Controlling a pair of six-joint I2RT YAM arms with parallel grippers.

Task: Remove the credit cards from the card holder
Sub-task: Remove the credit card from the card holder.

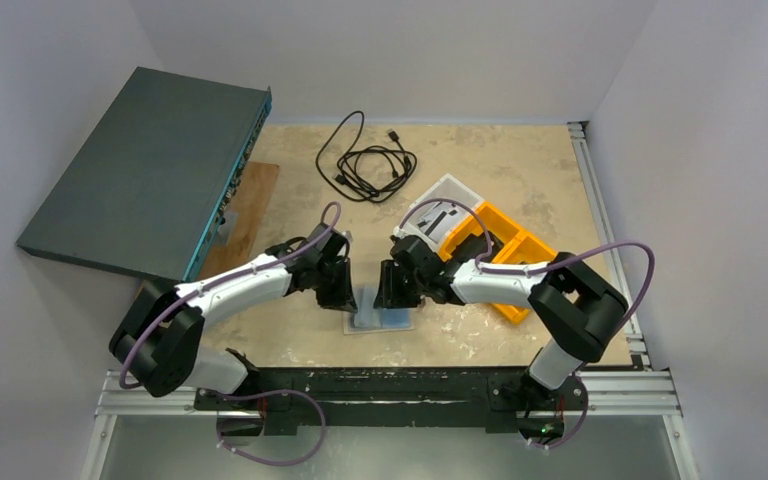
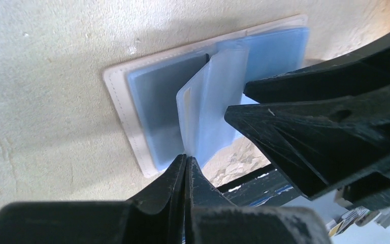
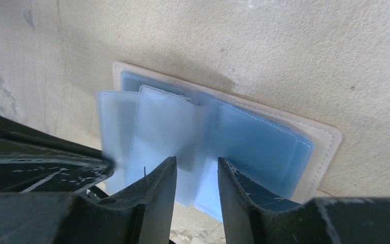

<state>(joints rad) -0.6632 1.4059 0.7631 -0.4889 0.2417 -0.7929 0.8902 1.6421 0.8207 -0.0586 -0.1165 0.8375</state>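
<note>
Tabletop, left arm, right arm bent toward card holder

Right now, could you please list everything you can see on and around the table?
card holder: one, cream with blue inside, lying open at near centre
plastic sleeves: several, clear bluish, standing up from the holder's fold
cable: one, black, coiled at far middle
flat box: one, dark grey, tilted at far left
tray: one, white, right of centre
bin: one, orange, beside the tray
table: one, beige
left end effector: black, shut on a sleeve corner
right end effector: black, open over the sleeves
</note>
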